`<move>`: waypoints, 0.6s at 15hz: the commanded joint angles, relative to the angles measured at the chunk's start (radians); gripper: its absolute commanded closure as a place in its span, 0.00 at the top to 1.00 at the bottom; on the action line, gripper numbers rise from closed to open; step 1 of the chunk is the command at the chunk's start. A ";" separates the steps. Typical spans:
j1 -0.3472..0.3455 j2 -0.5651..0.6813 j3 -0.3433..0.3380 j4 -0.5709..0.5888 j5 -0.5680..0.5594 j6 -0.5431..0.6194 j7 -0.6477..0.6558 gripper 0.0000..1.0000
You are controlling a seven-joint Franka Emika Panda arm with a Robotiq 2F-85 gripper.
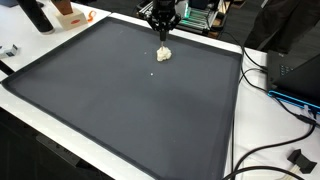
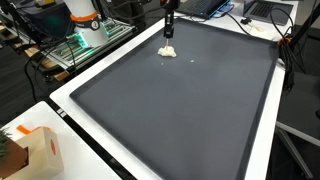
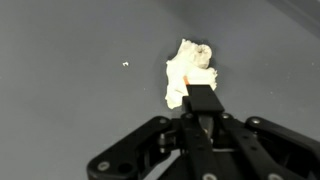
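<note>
While hanging just over the paper wad (image 1: pixel 164 53) near the far edge of the dark mat (image 1: pixel 120 110), shows gripper (image 3: pixel 201 96) fingers closed on a thin stick above the wad. Best handled centred, upright, gently, clear of the crumb (image 3: pixel 125 64) nearby.

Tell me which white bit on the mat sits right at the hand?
The big crumpled lump; the hand is right over it. The other bit is a tiny speck lying apart on the mat.

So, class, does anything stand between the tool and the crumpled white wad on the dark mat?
A thin stick does. The tool hangs directly over the wad on the mat; a small white crumb lies apart, off to one side.
</note>
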 commanded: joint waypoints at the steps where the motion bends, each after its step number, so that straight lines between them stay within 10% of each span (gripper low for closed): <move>1: -0.005 -0.036 -0.006 -0.054 0.051 0.049 -0.065 0.03; 9: -0.010 -0.017 -0.015 -0.055 0.113 0.055 -0.144 0.03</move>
